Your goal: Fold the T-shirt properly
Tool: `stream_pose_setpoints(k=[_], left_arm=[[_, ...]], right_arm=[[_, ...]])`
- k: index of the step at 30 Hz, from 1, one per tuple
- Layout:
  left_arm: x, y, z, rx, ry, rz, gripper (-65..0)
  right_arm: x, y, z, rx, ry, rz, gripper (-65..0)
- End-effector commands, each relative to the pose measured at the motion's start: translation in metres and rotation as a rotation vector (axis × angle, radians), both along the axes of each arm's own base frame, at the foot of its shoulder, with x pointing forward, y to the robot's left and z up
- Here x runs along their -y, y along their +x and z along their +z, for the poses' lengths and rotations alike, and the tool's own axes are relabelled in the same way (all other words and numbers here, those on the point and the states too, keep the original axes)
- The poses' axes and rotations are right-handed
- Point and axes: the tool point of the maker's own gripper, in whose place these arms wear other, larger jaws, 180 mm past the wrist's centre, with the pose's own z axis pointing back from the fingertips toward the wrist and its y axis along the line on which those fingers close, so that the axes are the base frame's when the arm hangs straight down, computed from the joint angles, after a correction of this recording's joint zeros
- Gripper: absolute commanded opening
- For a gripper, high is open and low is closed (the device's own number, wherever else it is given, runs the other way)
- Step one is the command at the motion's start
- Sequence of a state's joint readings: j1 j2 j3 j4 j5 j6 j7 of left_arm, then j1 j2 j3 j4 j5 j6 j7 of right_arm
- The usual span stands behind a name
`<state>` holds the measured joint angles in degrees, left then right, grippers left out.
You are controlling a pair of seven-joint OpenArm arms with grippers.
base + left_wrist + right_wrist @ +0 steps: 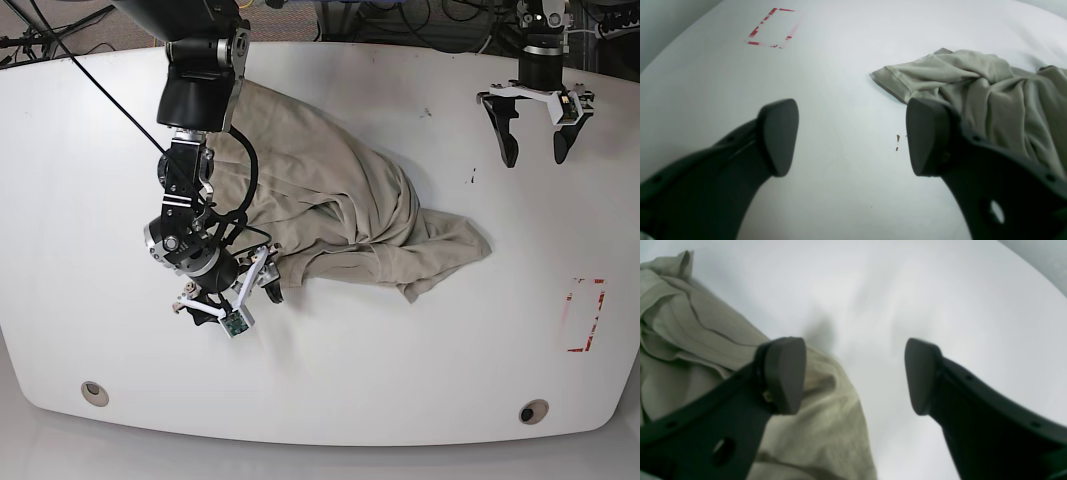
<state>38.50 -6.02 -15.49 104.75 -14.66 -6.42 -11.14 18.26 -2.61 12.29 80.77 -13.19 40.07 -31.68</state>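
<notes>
The T-shirt [340, 200] is a beige, crumpled heap in the middle of the white table [400, 380], one sleeve pointing toward the right side. My right gripper [232, 298] hangs at the shirt's near left edge. In the right wrist view the right gripper [853, 376] stands open with the T-shirt's edge and bare table between its fingers, and the wrinkled T-shirt [690, 340] lies under and behind its left finger. My left gripper [535, 158] is open at the far right, apart from the cloth. In the left wrist view the left gripper [850, 136] is empty, with the T-shirt [990, 90] beyond its right finger.
A worn red tape rectangle [585, 315] marks the table's right side and also shows as the red rectangle [771, 28] in the left wrist view. Small brown specks [897, 141] dot the surface. Two round holes [93, 392] [533, 411] sit near the front edge. Cables run along the back.
</notes>
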Motion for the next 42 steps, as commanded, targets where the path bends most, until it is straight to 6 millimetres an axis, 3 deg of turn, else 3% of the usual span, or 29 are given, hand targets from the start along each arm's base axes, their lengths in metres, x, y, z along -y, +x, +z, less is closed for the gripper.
stream_pose_setpoints(k=[1, 6, 8, 16, 28, 33, 34, 37, 42], left_arm=[[0.000, 0.003, 0.012, 0.044, 0.007, -0.002, -17.8], [0.002, 0.005, 0.011, 0.040, 0.002, -0.001, -18.1], [0.002, 0.004, 0.009, 0.034, -0.003, 0.003, -18.3], [0.005, 0.004, 0.007, 0.030, -0.014, 0.001, -18.2], [0.000, 0.004, 0.008, 0.027, 0.004, 0.002, -18.5], [0.003, 0.005, 0.010, 0.038, -0.005, 0.000, -18.0], [-0.004, 0.003, 0.001, -0.014, 0.018, 0.008, -19.0], [-0.010, 0.002, 0.002, -0.015, 0.040, 0.018, -19.2], [-0.011, 0.003, 0.003, -0.014, 0.057, 0.018, -19.2]], right_arm=[[-0.004, 0.008, 0.013, 0.047, 0.035, 0.006, -24.8], [-0.006, 0.006, 0.003, 0.035, 0.058, 0.012, -30.5], [-0.007, 0.005, -0.010, 0.011, 0.074, 0.015, -30.4], [0.000, 0.000, -0.026, -0.017, 0.081, 0.011, -27.4], [0.004, 0.003, -0.033, -0.025, 0.083, 0.022, -26.2], [-0.002, 0.010, -0.024, 0.005, 0.115, 0.026, -26.1], [-0.002, -0.036, -0.084, -0.169, 0.072, 0.021, -27.1], [-0.001, -0.046, -0.093, -0.206, 0.052, 0.025, -27.1], [0.001, -0.044, -0.087, -0.189, 0.041, 0.024, -27.1]])
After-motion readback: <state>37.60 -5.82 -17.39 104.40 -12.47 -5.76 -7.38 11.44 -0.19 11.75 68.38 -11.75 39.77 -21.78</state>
